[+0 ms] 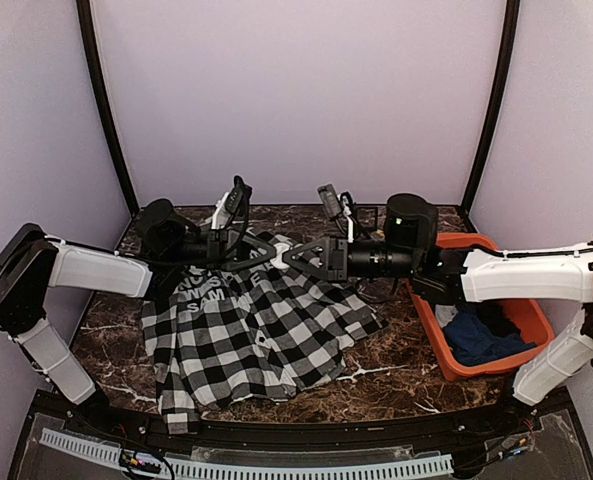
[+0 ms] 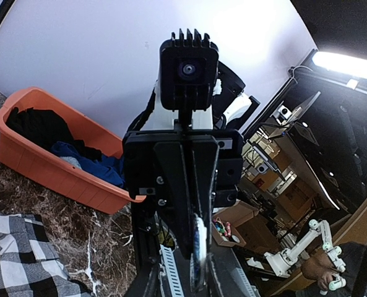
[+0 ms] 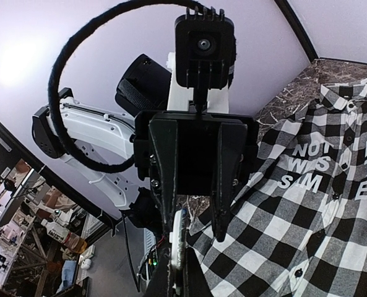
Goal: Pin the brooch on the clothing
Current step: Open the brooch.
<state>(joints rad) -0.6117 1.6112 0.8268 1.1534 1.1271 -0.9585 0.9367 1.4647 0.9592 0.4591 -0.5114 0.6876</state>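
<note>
One checked shirt, one orange bin

Shirt on table, bin at right

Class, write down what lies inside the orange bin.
A blue garment and black cloth lie bunched inside the bin. Whatever sits beneath them, and the bin's floor, is covered.
</note>
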